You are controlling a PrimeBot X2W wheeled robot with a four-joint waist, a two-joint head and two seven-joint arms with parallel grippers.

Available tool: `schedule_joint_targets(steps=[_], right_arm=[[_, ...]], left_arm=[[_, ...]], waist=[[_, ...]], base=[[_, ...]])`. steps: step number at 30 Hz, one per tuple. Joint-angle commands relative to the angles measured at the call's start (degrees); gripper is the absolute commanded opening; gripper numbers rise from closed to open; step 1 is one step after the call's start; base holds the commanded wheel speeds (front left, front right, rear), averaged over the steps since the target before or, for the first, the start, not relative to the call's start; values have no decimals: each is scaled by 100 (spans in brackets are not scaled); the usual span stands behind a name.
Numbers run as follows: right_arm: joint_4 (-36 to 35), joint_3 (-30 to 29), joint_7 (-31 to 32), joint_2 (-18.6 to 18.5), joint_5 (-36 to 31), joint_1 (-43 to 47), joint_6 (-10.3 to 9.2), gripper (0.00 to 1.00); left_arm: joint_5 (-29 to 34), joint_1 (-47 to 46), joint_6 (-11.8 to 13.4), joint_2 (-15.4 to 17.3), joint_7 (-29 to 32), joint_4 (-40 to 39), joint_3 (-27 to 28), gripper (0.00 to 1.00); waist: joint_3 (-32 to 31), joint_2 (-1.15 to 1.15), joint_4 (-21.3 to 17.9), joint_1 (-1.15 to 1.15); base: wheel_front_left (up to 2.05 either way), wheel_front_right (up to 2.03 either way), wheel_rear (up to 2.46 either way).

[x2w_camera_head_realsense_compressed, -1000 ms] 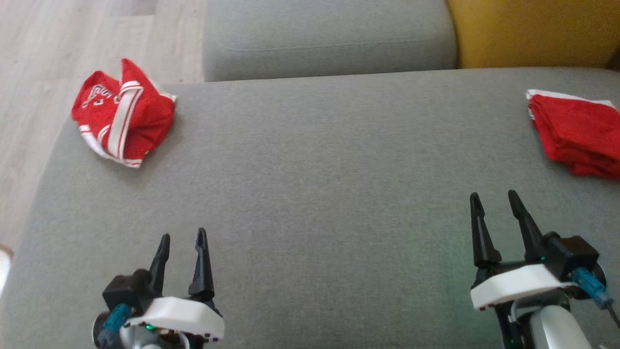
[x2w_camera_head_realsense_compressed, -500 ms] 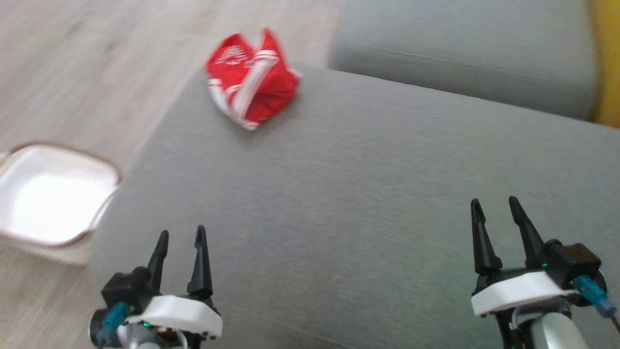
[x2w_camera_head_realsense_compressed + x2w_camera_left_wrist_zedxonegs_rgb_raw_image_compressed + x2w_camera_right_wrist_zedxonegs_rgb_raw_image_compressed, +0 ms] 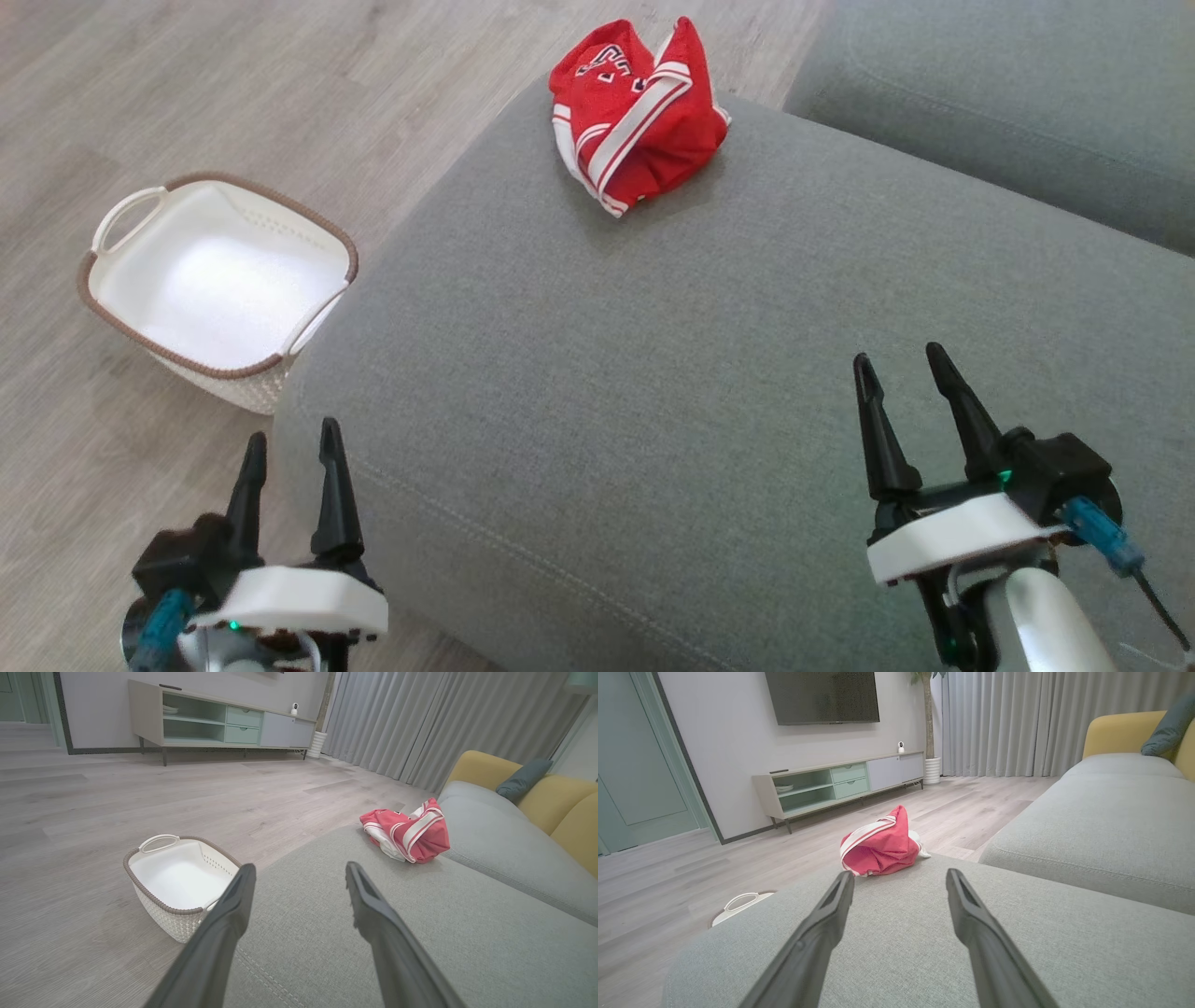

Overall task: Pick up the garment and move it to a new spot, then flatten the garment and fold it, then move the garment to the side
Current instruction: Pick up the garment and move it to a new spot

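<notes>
While left gripper (image 3: pixel 290 431) and right gripper (image 3: pixel 896 353) gape empty, one garment (image 3: pixel 644 131), one basket (image 3: pixel 233 390) lie ahead.

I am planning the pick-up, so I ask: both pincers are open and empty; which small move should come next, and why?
Probably extend the left pincer forward toward the crumpled red garment. It lies untouched at the far corner of the grey cushion, and in the left wrist view it sits ahead and to the right of that open pincer.
</notes>
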Motion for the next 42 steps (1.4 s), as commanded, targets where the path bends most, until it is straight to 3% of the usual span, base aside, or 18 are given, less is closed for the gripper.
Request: schedule_joint_targets(steps=[1, 9, 11, 19, 25, 30, 42], right_arm=[[-161, 158, -8, -30, -2, -262, 37, 100], [-297, -215, 1, -30, -146, -232, 37, 100], [-418, -279, 62, -30, -228, -277, 37, 100], [-1016, -545, 280, -30, -621, -756, 37, 100], [-1384, -619, 408, -30, -807, -1072, 37, 100], [-1584, -539, 442, -30, -877, -1162, 37, 100], [-1826, -572, 391, -30, -910, -1095, 37, 100]], left_arm=[[16, -134, 35, -6, -35, -212, 206, 100], [96, -469, -122, 3, -35, -31, 73, 100], [153, -725, -185, 96, -35, 11, 111, 100], [498, -2722, -726, 943, 138, 463, 104, 100], [498, -4552, -1069, 1367, 915, 1286, -69, 100], [238, -5742, -1199, 1659, 1418, 2088, -111, 100], [-517, -6870, -1258, 1993, 2719, 3438, -748, 100]], waist=[[71, 0, 17, -1], [333, 0, -1, -1], [537, 0, -157, -1], [1556, 0, -925, -1], [2247, 0, -1513, -1], [2673, 0, -1989, -1], [3181, 0, -2571, -1]], base=[[0, 0, 0], [0, 0, 0], [0, 0, 0], [0, 0, 0], [0, 0, 0], [0, 0, 0], [0, 0, 0]])
